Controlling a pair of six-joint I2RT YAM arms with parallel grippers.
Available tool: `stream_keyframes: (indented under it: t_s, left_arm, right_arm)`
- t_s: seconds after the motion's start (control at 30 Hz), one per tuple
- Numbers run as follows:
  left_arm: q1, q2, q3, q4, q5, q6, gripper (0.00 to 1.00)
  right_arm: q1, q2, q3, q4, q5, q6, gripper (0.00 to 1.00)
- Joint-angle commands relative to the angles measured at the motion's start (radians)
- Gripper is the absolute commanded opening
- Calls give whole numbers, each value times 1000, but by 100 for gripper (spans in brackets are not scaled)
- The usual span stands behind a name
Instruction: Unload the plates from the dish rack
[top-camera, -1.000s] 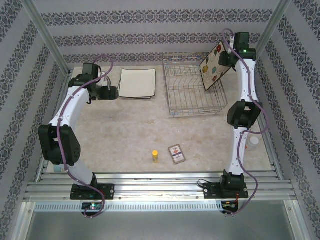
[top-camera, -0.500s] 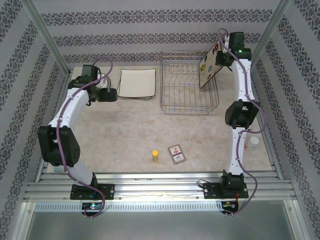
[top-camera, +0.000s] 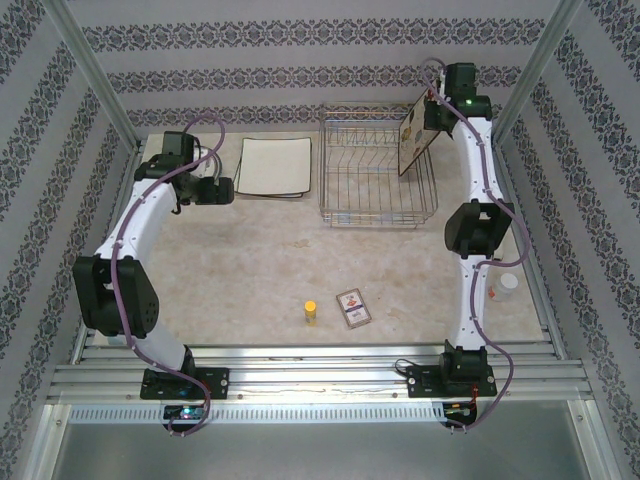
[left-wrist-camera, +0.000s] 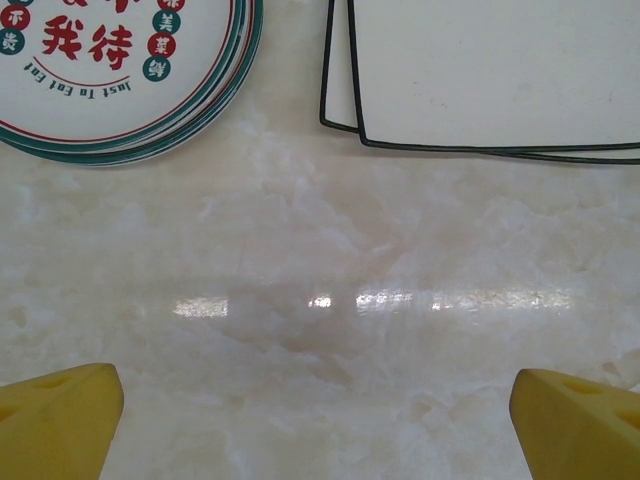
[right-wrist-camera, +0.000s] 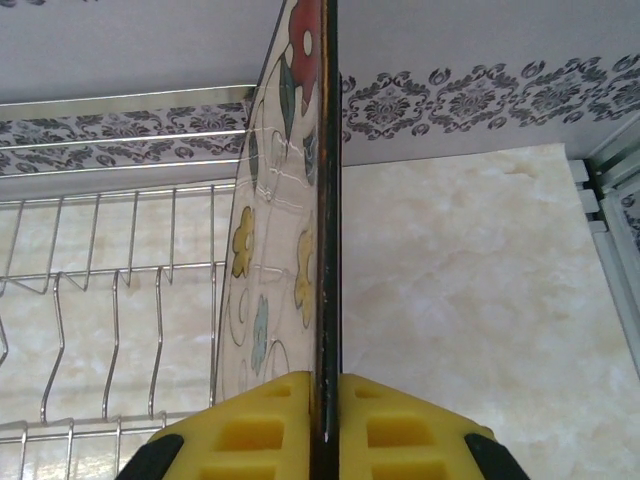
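Near edge: we see both arm bases bolted to a metal rail at the front of the desk (top-camera: 260, 260).
Small things: a short yellow cylinder (top-camera: 310, 312) stands just beside a picture card (top-camera: 352, 307), near the front. A small white round object (top-camera: 508, 283) sits at the right edge.
Desk: the surface is pale beige and marbled, glossy enough to carry a streak of reflected light.
Left fingers (left-wrist-camera: 60, 420): they are spread wide and released, holding nothing. They hang over bare desk just short of the unloaded plates.
Round plates (left-wrist-camera: 110, 60): these lie flat in a stack with red characters on the face, just left of the square ones.
Stacked square plates (top-camera: 275, 166): they lie flat and slightly fanned, to the left of the dish rack.
Dish rack (top-camera: 375, 165): its long axis runs front to back, close to the back wall.
Right fingers (right-wrist-camera: 250, 430): they are clenched on the edge of a flowered square plate (right-wrist-camera: 270, 250).
Held plate, pointing: it stands on edge over the rack's right end. Its plane hangs down from the fingers, and the flowered face is turned left toward the rack wires.
Held plate, contact: we cannot tell whether its lower corner touches the rack.
Room: the walls are papered in bands of dark damask, with aluminium posts at the corners.
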Motion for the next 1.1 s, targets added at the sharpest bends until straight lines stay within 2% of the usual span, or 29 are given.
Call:
stream_keyframes:
  t_s: [0.0, 0.37, 0.63, 1.07]
  left_arm:
    - [14, -41, -14, 25, -4, 12, 99]
    - [14, -70, -35, 28, 0, 3, 99]
    - [14, -98, -30, 14, -6, 5, 99]
    - [15, -157, -6, -22, -1, 16, 99]
  right_arm:
    - [-10, -24, 1, -51, 172, -34, 0]
    - [-14, -24, 53, -51, 200, -75, 0]
    - [-7, -93, 50, 3, 64, -26, 0]
    - [13, -224, 113, 22, 72, -30, 0]
